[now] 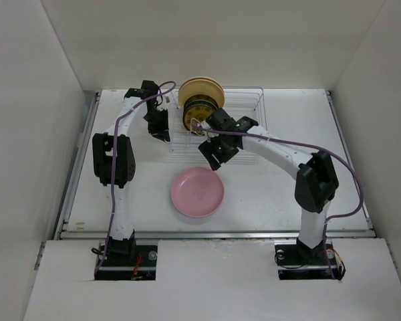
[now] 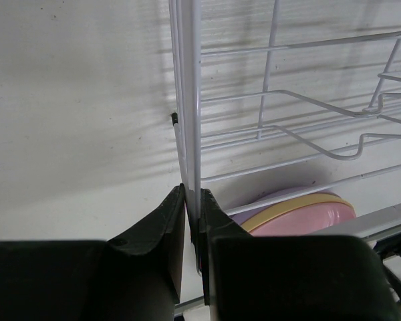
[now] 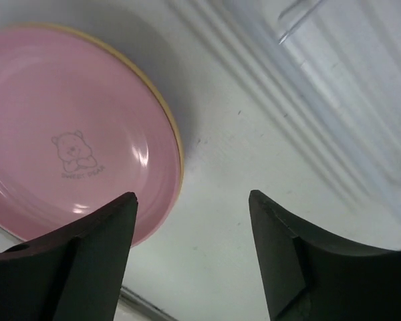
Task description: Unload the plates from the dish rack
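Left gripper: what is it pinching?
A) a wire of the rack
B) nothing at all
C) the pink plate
A: in the left wrist view, the left gripper is shut on an upright wire of the rack, and the pink plate lies apart on the table behind it.

The white table (image 1: 274,200) carries the dish rack (image 1: 248,100) at the back and a pink-topped plate stack (image 1: 198,192) nearer.
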